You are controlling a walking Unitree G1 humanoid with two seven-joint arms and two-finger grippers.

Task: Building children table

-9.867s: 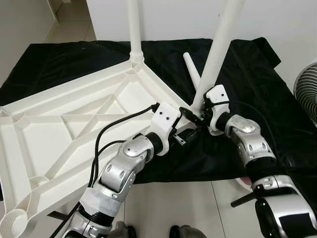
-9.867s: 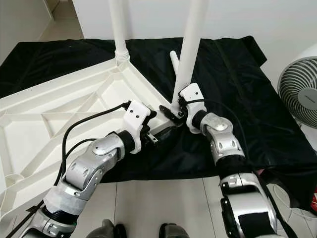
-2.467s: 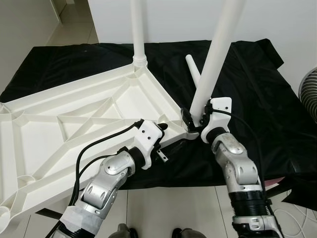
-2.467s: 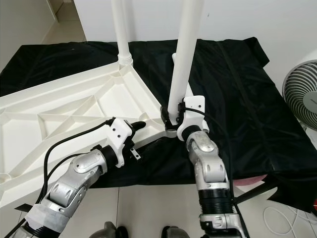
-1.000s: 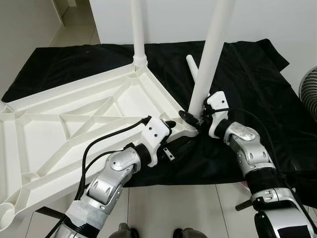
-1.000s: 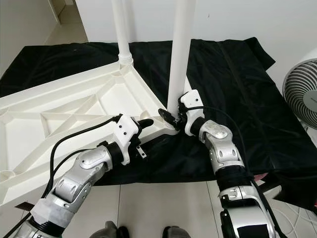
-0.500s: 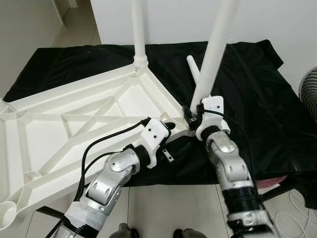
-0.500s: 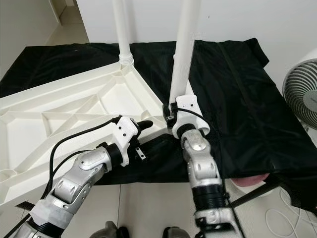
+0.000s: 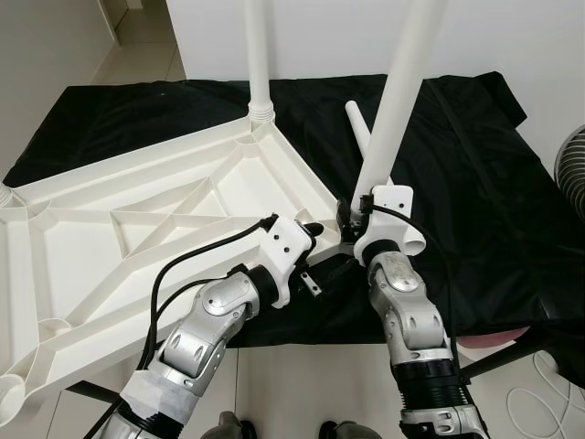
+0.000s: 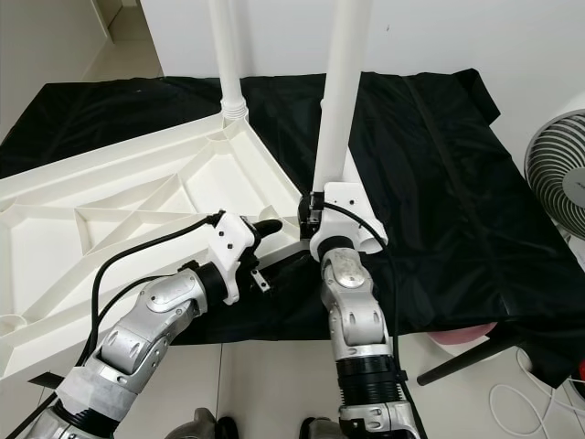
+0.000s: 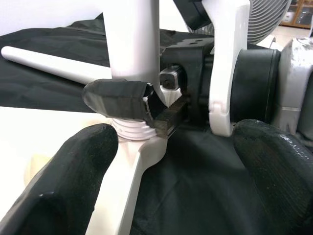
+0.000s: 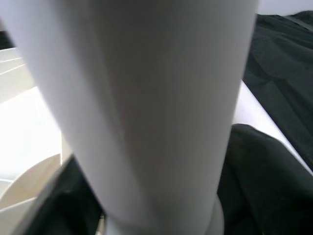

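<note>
A home room — tiled floor (image 9: 302,384), white wall (image 9: 320,37), standing fan (image 10: 558,174).

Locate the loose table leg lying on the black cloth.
The loose leg lies on the black cloth in the left eye view, just behind the tilted leg held by the right gripper.

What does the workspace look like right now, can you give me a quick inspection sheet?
Surface: black cloth spread under the work.
Job's things: white tabletop lies upside down, ribs up; one leg stands in the far corner; a second leg stands tilted at the near corner socket; a spare leg lies on the cloth.
Clutter: nothing seen.
Grippers: right gripper closed around the base of the tilted leg; left gripper open at the tabletop corner beside it.
Cables: black cable loops along the left arm.
Surroundings: fan to the right, tiled floor, white wall.
</note>
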